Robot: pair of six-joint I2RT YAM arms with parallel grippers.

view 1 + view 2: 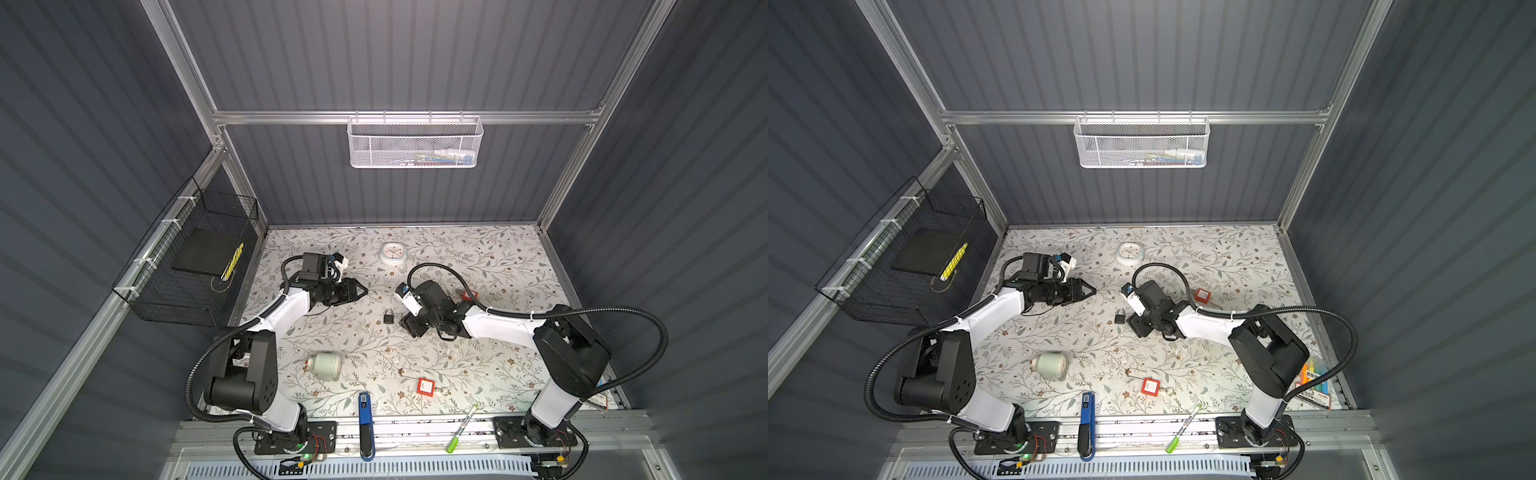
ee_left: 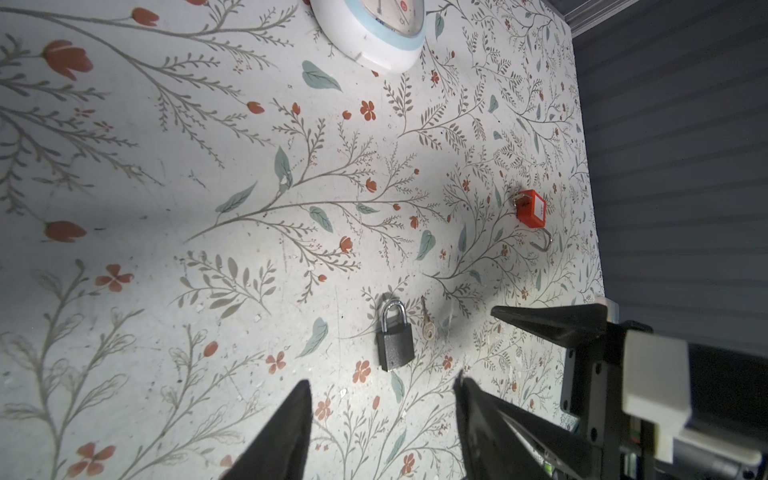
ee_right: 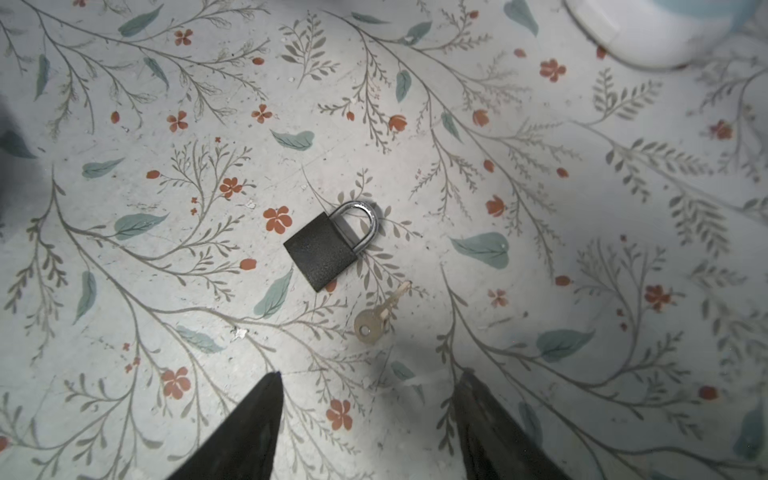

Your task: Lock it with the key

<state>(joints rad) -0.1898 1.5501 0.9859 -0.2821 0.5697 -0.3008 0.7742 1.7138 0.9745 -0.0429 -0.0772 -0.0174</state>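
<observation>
A small black padlock (image 1: 389,316) (image 1: 1120,316) with a silver shackle lies flat mid-table; its shackle looks seated in the body. A small brass key (image 3: 374,318) (image 2: 428,328) lies loose on the mat right beside the padlock (image 3: 322,251) (image 2: 395,347), apart from it. My right gripper (image 1: 410,327) (image 3: 370,372) hovers open just right of the padlock, the key a little ahead of its empty fingertips. My left gripper (image 1: 365,292) (image 2: 382,380) stands open and empty, back-left of the padlock and pointing toward it.
A white clock (image 1: 393,253) sits at the back. A red padlock (image 1: 469,296) lies behind the right arm and another (image 1: 426,387) near the front. A jar (image 1: 326,365) lies front-left. A blue tool (image 1: 365,424) and a green marker (image 1: 461,428) rest at the front edge.
</observation>
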